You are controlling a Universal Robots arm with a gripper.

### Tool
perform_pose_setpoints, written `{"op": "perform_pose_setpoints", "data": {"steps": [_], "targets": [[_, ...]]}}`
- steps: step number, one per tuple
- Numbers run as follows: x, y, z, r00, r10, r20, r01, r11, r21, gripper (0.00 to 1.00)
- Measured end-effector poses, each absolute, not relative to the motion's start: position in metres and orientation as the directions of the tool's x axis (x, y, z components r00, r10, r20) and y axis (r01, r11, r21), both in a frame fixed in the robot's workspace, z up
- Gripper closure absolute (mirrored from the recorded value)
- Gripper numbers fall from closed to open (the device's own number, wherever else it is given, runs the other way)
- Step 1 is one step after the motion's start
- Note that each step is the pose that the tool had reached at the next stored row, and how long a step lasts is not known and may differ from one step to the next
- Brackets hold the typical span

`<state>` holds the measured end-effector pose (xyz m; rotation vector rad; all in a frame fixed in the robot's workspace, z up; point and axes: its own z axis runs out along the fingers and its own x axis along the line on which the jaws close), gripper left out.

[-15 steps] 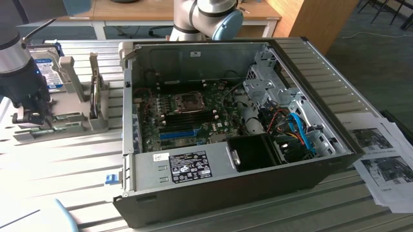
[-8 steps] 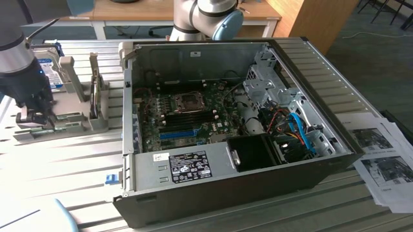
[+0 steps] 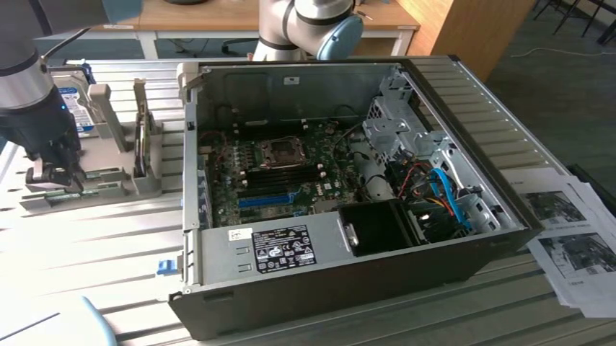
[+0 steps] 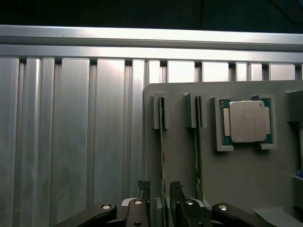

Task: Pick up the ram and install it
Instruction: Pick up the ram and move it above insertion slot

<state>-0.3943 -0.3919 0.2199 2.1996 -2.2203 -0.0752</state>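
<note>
- While the gripper (image 4: 161, 195) hangs open, its fingers (image 4: 146, 194) straddle the ram (image 4: 162, 156), which stands on edge in the outermost slot of the grey holder (image 4: 246, 189), near that holder's edge.
- A second stick (image 4: 198, 156) stands just beside it, and the CPU (image 4: 246, 121) lies beyond.
- To grip well, I judge: centre the strip, close squarely on its flat faces, and keep clear of the neighbouring stick.

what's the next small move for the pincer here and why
Probably close the pincer: its open fingers sit either side of the ram, which stands on edge in the grey holder, with a gap showing on each side, so it looks lined up but not yet gripped.
</note>
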Motion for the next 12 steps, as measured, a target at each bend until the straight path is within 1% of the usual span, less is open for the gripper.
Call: {"op": "perform_pose_setpoints", "data": {"steps": [12], "targets": [[-0.3943, -0.3919, 0.2144, -0.010, -1.000, -0.023, -0.999, 0.009, 0.045, 0.70]]}}
